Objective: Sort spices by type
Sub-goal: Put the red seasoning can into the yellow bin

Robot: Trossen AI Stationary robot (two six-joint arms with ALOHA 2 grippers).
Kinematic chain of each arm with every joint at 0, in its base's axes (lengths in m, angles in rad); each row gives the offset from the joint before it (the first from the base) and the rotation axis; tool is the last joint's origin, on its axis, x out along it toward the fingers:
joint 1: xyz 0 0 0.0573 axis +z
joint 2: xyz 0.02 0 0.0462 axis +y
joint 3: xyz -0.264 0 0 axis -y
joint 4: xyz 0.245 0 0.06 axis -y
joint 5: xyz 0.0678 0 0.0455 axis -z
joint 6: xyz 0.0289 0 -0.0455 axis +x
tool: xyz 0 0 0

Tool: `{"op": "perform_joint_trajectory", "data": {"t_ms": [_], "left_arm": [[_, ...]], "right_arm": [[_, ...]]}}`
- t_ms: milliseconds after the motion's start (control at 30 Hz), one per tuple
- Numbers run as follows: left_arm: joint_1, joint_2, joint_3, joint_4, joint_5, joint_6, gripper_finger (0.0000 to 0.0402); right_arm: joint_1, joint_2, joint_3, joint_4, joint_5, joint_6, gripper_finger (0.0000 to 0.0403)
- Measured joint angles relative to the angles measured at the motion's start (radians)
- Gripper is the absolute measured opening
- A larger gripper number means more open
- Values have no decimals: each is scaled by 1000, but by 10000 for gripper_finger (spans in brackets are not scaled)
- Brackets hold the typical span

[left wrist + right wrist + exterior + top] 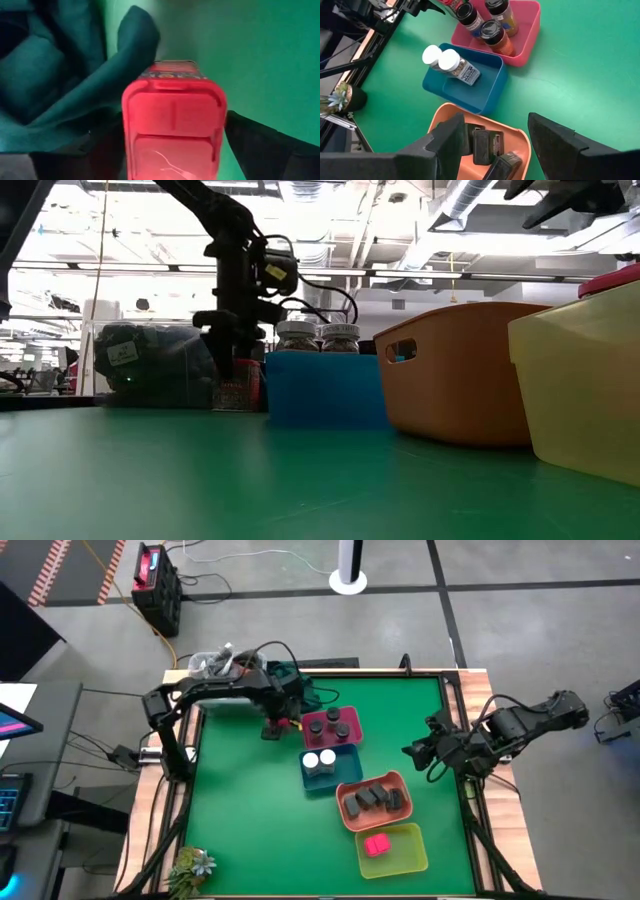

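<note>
A green desk (pixel 250 830) in an open workshop carries four trays in a diagonal row from frame centre to lower right. The left tool (pixel 272 726), just left of the pink tray (pixel 349 727) in the high view, stands with its fingers spread to either side of a red-lidded spice container (pixel 172 132); whether the pads touch it cannot be told. In the left wrist view the container fills the lower centre, directly between the fingers, its long axis running away from the tool toward the desk. In the low view it stands upright on the desk below the tool, at left centre beside the blue tray (pixel 325 388). The left arm is much the nearer; the right tool (pixel 420 752) waits at the right edge, half spread and empty. The high and right wrist views show the sorting: dark-capped jars (pixel 492 30) in the pink tray, white-capped jars (pixel 442 59) in the blue, dark grey boxes (pixel 485 145) in the salmon tray (pixel 445 117). The high view shows the pink block (pixel 377 845) in the yellow-green tray (pixel 410 858).
</note>
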Motion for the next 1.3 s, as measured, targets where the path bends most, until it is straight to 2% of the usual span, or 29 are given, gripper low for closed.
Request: {"op": "perform_joint_trajectory", "data": {"t_ms": [100,267,467,633,767,900,1000,1133,1300], "left_arm": [[-4,-1,0,-4,0,1,282],[-16,-1,0,-47,0,-61,205],[-41,0,52,-166,43,-149,204],[-79,-44,164,-320,112,-234,204],[-153,-90,275,-348,150,-327,204],[-264,-107,386,-328,149,-440,209],[-358,-104,436,-270,143,-520,212],[-458,-102,443,-153,125,-628,213],[-517,-89,444,-26,103,-797,214]], "right_arm": [[0,0,0,0,0,0,244],[0,0,0,-3,0,-17,244],[0,0,0,-6,-1,-46,244],[0,-3,0,-6,-36,-59,244],[0,-1,0,-14,-102,-98,244],[8,18,0,13,-142,-183,244],[33,32,0,84,-127,-304,244],[62,60,0,188,-57,-442,244],[67,122,0,333,-60,-622,245]]}}
